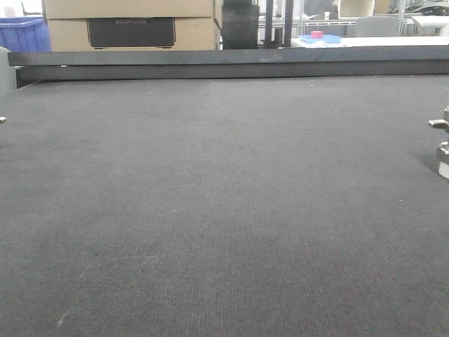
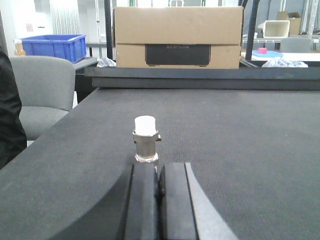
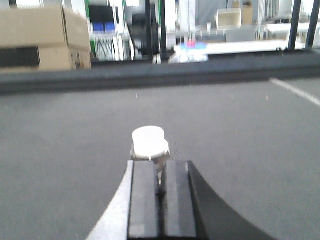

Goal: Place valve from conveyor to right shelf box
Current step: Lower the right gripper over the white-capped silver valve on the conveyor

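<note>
Right wrist-mounted view: valve point(image 3: 148, 142) sitting right at the tips of the right jaws

Right jaws are squeezed nearly together. The valve stands upright on the conveyor point(image 3: 240, 130) dead ahead at their tips, can't tell if it's touching. Left jaws are pressed together too, gripping nothing, with another valve point(image 2: 146, 141) just ahead of them.

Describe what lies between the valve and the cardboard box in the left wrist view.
Beyond the valve, only bare conveyor belt, then the black rail at its far edge; the cardboard box stands behind that rail. The left wrist view shows this.
</note>
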Controlling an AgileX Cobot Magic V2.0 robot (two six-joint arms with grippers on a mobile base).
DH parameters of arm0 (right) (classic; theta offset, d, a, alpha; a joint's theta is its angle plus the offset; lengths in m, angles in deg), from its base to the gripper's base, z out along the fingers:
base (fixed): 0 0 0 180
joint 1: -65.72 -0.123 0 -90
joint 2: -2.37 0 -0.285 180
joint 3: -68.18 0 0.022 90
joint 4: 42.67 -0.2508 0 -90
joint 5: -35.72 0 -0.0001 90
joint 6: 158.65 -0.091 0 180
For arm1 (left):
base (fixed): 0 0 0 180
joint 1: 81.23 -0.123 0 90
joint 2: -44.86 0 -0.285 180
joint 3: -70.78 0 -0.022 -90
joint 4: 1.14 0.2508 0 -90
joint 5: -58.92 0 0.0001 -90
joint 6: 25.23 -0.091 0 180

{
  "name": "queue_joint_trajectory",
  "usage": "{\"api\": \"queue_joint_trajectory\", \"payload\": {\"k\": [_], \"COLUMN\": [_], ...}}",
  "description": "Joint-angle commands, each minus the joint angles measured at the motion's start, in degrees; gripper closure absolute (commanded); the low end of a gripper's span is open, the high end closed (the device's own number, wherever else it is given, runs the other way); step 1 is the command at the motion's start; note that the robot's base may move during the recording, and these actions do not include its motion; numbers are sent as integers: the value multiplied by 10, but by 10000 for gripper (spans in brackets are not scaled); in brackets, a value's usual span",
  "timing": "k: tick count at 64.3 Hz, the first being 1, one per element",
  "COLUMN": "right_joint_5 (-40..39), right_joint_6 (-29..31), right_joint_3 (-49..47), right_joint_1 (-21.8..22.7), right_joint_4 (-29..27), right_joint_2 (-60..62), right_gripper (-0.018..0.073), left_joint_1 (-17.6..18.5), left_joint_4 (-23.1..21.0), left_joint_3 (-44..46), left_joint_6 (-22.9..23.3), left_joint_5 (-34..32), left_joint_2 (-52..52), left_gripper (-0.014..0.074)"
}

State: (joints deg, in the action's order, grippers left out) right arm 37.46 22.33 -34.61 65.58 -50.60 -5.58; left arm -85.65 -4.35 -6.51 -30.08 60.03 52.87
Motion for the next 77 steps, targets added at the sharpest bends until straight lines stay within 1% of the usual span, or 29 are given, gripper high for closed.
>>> {"api": "queue_joint_trajectory", "payload": {"k": [1, 7, 12, 14, 16, 20, 24, 29, 33, 34, 38, 39, 40, 43, 44, 45, 46, 47, 48, 52, 55, 60, 61, 64, 68, 72, 77], "right_joint_5": [-26, -30, -61, -66, -62, -42, -9, 32, 58, 65, 79, 79, 80, 80, 80, 80, 80, 80, 80, 80, 78, 52, 48, 51, 84, 143, 242], "right_joint_6": [-1, -1, -1, -1, -1, -1, -1, -1, -1, -1, -1, -1, -1, -1, -1, -1, -1, -1, -1, -1, -1, -1, -1, -1, -1, -1, 7], "right_joint_3": [0, 0, 0, 0, -5, -35, -79, -132, -171, -183, -212, -222, -228, -248, -254, -262, -267, -271, -276, -290, -295, -299, -301, -313, -348, -397, -473], "right_joint_1": [-1, -1, -1, -1, -1, -1, -1, -1, -1, -1, -1, -1, -1, -1, -1, -1, -1, -1, -1, -1, -1, -1, -1, -1, -1, -1, -1], "right_joint_4": [-6, -6, -7, -7, -7, -7, -7, -7, -7, -7, -7, -7, -7, -7, -7, -7, -7, -7, -7, 9, 24, 46, 47, 47, 47, 47, 50], "right_joint_2": [2, 2, 2, 2, 2, 2, 2, 2, -12, -19, -46, -53, -65, -88, -96, -108, -116, -125, -133, -173, -199, -238, -244, -270, -310, -358, -432], "right_gripper": [712, 712, 712, 712, 712, 712, 712, 696, 630, 584, 482, 432, 398, 257, 239, 175, 160, 115, 102, -18, -10, -10, -10, -10, -10, -10, -10], "left_joint_1": [0, 0, 0, 0, 0, 0, 0, 0, 0, 0, 1, 1, 1, 1, 1, 1, 1, 1, 1, 1, 1, 1, 2, 4, 16, 28, 47], "left_joint_4": [-4, -7, -8, -9, -9, -9, -9, -9, -9, -8, -2, -2, 0, 6, 7, 9, 9, 9, 9, 9, 9, 9, 6, 5, 1, -2, -2], "left_joint_3": [1, 1, 1, 1, 1, 25, 67, 125, 175, 192, 239, 248, 257, 287, 298, 306, 313, 320, 330, 354, 370, 390, 395, 404, 418, 428, 440], "left_joint_6": [-1, -1, -1, -1, -1, -1, -1, -1, -1, -1, -1, -1, -1, -1, -1, -1, -1, -1, -1, -1, -1, -1, -1, -1, -1, -1, -1], "left_joint_5": [-31, -78, -127, -137, -133, -109, -68, 1, 54, 66, 120, 128, 135, 154, 159, 163, 167, 172, 175, 179, 179, 180, 180, 180, 180, 180, 180], "left_joint_2": [-2, -2, -2, -2, -2, -2, -2, 11, 40, 47, 82, 91, 99, 134, 143, 151, 160, 168, 180, 217, 243, 280, 289, 304, 323, 338, 356], "left_gripper": [708, 708, 708, 708, 708, 708, 708, 708, 708, 708, 705, 701, 692, 650, 635, 617, 598, 578, 544, 421, 299, 153, 115, 44, 0, -1, 14]}}
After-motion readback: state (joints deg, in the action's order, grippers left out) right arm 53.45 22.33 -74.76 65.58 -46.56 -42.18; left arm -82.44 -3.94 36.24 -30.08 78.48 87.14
